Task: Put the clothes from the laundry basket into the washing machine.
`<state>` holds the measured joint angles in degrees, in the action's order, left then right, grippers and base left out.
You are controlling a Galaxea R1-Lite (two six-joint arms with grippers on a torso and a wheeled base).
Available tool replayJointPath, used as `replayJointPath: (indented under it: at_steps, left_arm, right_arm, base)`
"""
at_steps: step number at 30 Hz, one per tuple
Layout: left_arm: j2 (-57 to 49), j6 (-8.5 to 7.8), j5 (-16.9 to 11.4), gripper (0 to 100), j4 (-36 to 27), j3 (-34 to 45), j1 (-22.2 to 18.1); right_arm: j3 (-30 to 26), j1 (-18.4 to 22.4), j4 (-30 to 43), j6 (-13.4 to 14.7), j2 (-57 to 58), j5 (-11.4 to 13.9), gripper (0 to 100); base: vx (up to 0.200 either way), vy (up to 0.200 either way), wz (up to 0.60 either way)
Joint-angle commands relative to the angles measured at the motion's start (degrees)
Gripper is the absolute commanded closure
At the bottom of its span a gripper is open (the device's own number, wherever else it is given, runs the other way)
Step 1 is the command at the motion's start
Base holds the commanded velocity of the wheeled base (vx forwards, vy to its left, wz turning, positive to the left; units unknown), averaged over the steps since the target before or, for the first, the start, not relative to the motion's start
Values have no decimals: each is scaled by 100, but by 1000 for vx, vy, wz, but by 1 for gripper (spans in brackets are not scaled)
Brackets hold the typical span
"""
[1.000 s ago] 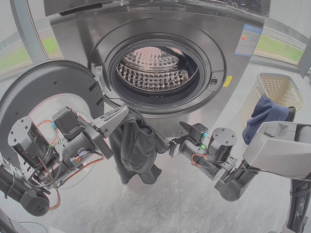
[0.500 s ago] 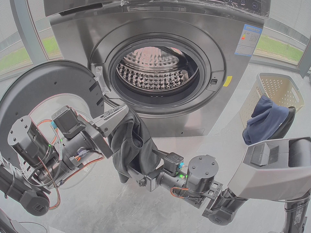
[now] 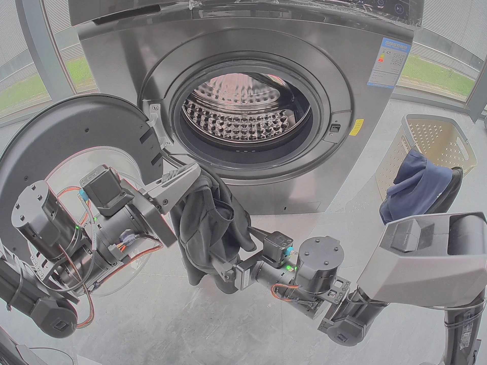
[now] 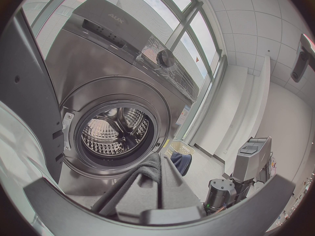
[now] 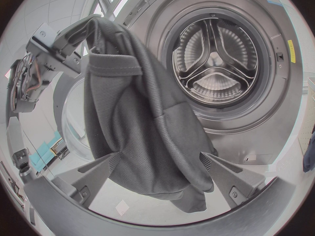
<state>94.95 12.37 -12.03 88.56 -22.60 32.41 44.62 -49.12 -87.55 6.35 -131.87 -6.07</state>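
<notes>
Before the silver front-loading washing machine (image 3: 243, 41), lower than its round drum opening (image 3: 246, 112), a dark grey garment (image 3: 210, 229) hangs bunched from the left gripper (image 3: 194, 174), whose fingers are clamped on its top fold. The right gripper (image 5: 158, 156) sits at the cloth's lower part with its fingers spread, one on each side, pinching nothing. A dark blue garment (image 3: 413, 188) drapes over the near rim of the beige perforated laundry basket (image 3: 446, 128), which stands on the grey floor (image 3: 203, 320) by the machine's right corner. As I judge it, the loose tail may catch on the opening's lower rim and spill back out if raised by the one pinch alone; closing too shallow, the right gripper would miss the cloth
</notes>
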Motion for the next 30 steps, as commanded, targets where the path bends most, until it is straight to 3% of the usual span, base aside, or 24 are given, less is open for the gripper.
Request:
replayJointPath:
  at_steps: [1,21,30]
  left_arm:
    - [-3,2,-1,100,3,10,2]
    - [-3,2,-1,100,3,19,2]
    - [-3,2,-1,100,3,1,2]
  right_arm:
    - [-41,253,1,-2,135,1,0]
    - [-217,658,10,-20,522,27,0]
    - [-647,877,-60,-20,759,62,0]
  base:
    - [0,0,0]
    - [0,0,0]
    - [0,0,0]
